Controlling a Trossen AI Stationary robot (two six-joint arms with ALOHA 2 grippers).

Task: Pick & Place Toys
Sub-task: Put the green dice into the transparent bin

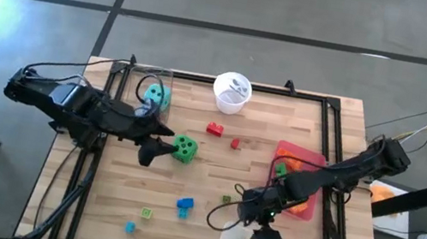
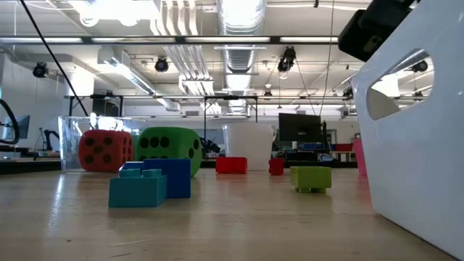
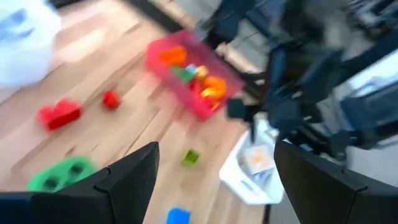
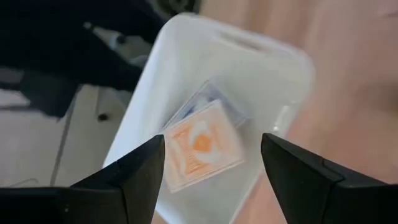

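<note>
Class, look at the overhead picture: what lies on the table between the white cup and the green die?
In the high view, a red brick lies between the white cup and the green die; otherwise bare wood.

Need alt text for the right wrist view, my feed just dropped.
The right gripper hangs open and empty above the white tray, its dark fingers framing a flat packet with an orange print that lies inside. Pale wooden table shows beside the tray.

Your left gripper [image 1: 148, 154] sits left of centre in the high view, fingers spread, arm reaching in from the left edge. Your right gripper [image 1: 266, 235] hangs lower right, fingers apart, pointing down-frame.
</note>
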